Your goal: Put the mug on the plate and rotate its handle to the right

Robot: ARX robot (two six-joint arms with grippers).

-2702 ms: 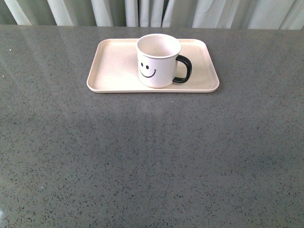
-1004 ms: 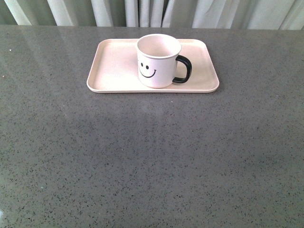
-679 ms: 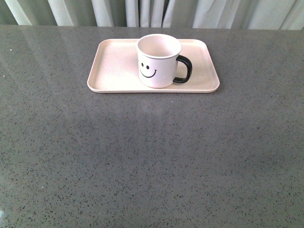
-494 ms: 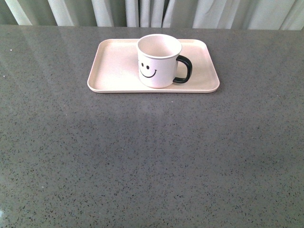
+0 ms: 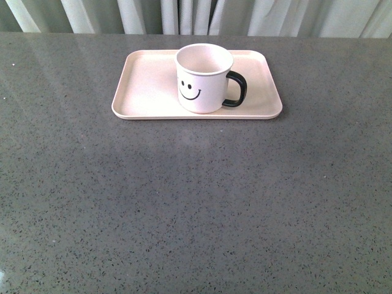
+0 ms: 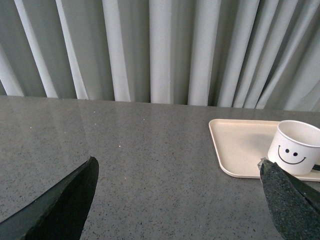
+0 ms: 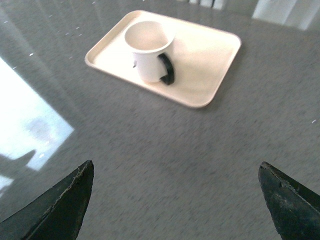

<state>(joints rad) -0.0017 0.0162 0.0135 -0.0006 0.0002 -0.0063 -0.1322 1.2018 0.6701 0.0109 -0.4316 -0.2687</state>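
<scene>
Mug [image 5: 204,79] stands upright on the plate [image 5: 150,86], near the plate's front rim and slightly right of its middle. Its smiley face [image 5: 190,90] faces the robot, and the handle [image 5: 237,89] points right. The plate lies far back on the grey table [image 5: 196,202], before a pale curtain [image 5: 184,15].

Only the wrist views show the grippers. The left gripper [image 6: 177,165] is spread wide and empty, held low and looking level across the table, well apart from the plate. The right gripper [image 7: 175,165] is also wide and empty, higher up and tilted down at the table. Its view shows the handle turned toward it and hides most of the face.
</scene>
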